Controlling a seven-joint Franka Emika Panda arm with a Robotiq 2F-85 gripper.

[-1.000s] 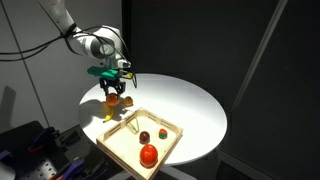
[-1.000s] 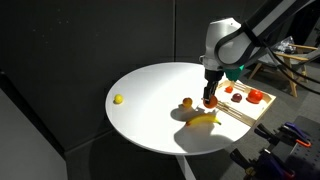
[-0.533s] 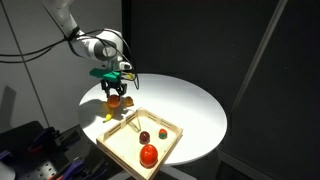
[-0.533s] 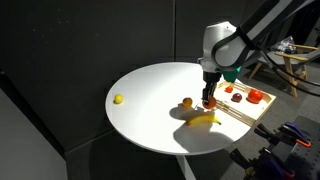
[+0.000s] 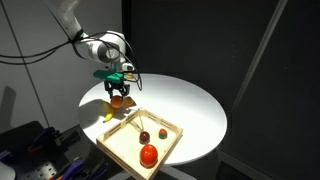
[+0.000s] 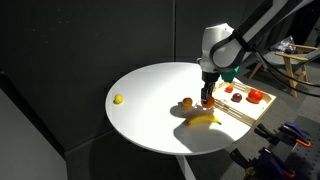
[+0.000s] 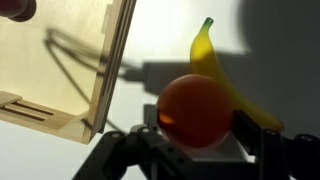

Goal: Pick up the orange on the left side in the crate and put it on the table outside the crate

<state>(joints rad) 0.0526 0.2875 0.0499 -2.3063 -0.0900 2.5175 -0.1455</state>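
So the gripper [image 7: 197, 118] is clamped on the orange [image 7: 195, 106]. In the wrist view the dark fingers [image 7: 247, 124] sit tight against both sides of the fruit, spread only as wide as the orange itself, with no gap I can see. The orange fills the space between them and sticks out a bit past the tips.

The orange is outside the crate [image 7: 70, 70]. The light wooden rim runs down the left part of the wrist view, with a strip of white table [image 7: 160, 30] between it and the fruit. Just behind the orange on the other side is a banana [image 7: 214, 60], which lies on the table below it, not touching it. A bit of a redder fruit [image 7: 14, 8] peeks into the top corner, inside the crate.

In both exterior views the gripper [image 5: 118, 93] hangs low over the table [image 5: 190, 105] near a corner of the crate [image 5: 128, 128], with the orange [image 5: 117, 100] in its grip. The red fruit [image 5: 148, 154] and two small pieces lie in the tray. From the other side the gripper [image 6: 207, 94] is between the crate [image 6: 243, 108] and a second small brownish-orange round thing [image 6: 186, 102], with the banana [image 6: 203, 119] just in front. A little yellow piece [image 6: 118, 99] sits well apart across the table [image 6: 150, 120].

The orange isn't resting on the tabletop but hovering clear above it.
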